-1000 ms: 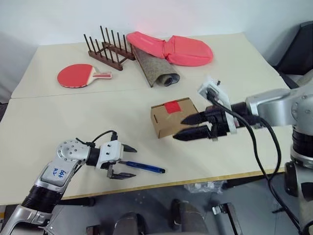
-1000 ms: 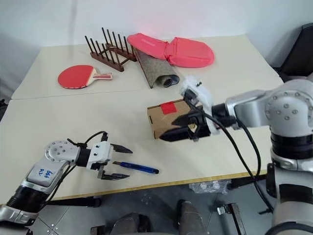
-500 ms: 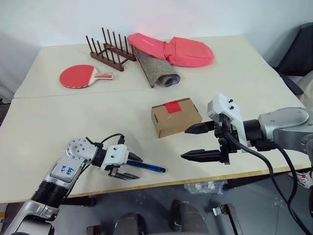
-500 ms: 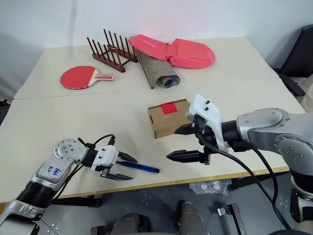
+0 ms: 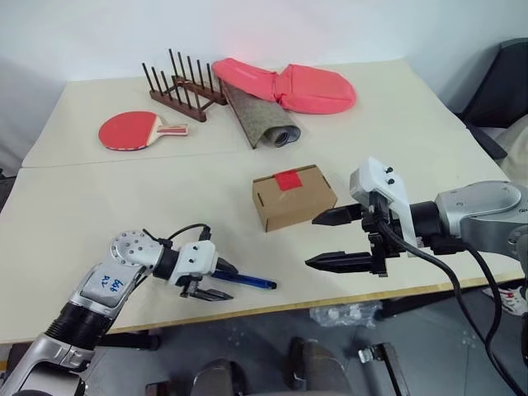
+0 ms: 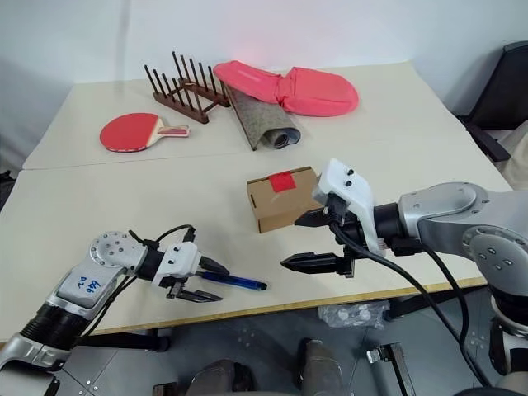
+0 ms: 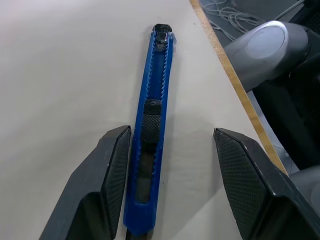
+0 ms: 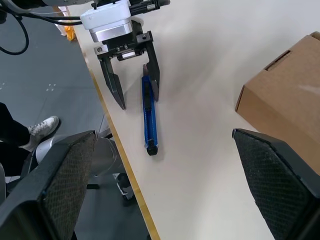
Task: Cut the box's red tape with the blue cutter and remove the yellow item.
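The brown box lies closed at mid-table, the red tape stuck over its top flap edge. Near the front edge lies the blue cutter, flat on the table. My left gripper is open and straddles the cutter's near end: one finger sits against its side, the other stands clear of it. To the right of the box and slightly nearer, my right gripper hovers wide open, pointing left with nothing in it. The yellow item is hidden.
At the back of the table lie a red paddle, a wooden peg rack, a rolled mat and a pink padded cover. The table's front edge runs just beyond the cutter.
My right gripper drew back from the box towards the near right and rolled. My left gripper's fingers narrowed around the cutter's end.
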Motion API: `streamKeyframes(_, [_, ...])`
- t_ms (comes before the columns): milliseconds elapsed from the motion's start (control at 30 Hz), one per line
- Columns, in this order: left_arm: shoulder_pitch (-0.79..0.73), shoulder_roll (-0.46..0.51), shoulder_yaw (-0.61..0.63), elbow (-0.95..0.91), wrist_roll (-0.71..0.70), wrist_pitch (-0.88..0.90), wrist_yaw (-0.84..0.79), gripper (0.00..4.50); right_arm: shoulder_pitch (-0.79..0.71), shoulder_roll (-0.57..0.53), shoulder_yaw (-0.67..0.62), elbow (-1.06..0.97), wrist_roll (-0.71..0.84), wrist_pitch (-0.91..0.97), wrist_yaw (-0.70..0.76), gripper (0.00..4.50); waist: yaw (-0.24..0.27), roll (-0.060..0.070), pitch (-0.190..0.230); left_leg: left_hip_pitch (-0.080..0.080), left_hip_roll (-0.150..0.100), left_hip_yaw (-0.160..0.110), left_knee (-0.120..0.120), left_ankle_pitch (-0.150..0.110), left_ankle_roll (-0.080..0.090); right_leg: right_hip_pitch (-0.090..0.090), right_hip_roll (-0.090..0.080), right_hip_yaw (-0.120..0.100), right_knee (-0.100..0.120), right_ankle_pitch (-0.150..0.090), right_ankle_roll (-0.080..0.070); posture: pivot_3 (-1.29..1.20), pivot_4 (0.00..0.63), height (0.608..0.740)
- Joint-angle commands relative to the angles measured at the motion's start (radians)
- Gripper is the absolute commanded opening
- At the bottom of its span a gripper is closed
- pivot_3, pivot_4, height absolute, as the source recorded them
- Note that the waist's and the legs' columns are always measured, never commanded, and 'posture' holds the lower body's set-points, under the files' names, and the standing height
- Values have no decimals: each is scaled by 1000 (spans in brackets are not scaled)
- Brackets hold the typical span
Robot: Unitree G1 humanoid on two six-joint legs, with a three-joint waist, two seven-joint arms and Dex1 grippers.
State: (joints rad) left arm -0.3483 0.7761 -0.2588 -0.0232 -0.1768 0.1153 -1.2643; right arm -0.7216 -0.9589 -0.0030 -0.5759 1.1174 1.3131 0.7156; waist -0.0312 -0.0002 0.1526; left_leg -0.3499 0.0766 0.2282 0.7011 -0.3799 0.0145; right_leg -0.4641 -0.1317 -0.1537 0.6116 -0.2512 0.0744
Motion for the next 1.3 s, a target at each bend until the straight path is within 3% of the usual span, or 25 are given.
streamKeyframes(33, [38,51,-28,53,96,53,28,2798,-12,-10,-23,-9,8,-2,-1,4500,-1,0,0,1,0,0,0,0,0,0,0,0,0,0,-1,0,150,740])
streamKeyframes(333, [58,82,-37,55,113,28,47,2798,-22,-9,-20,-3,8,-5,5,4500,-3,0,0,7,3,1,-1,2,-3,1,1,0,7,-3,-9,0,150,740])
streamKeyframes(500, [61,89,-44,58,128,16,61,1440,-27,-9,-17,1,4,-6,9,4500,-3,1,0,12,4,1,-3,3,-5,2,1,1,10,-5,-12,0,150,740])
streamKeyframes(867, [76,143,-64,51,160,24,59,1440,-31,-9,-18,2,1,-10,14,4500,-13,1,-1,14,5,1,-4,3,-7,2,3,2,12,-6,-15,0,150,740])
streamKeyframes(1033, [81,145,-63,45,153,22,72,435,-35,-9,-13,6,-5,-13,18,4500,-20,2,-2,15,5,1,-6,4,-8,2,3,2,13,-7,-16,0,150,740])
streamKeyframes(1300, [116,143,-30,-1,145,45,124,435,-69,3,-6,6,18,15,3,4500,-22,3,-2,16,6,1,-8,5,-8,2,2,3,13,-7,-17,0,150,740])
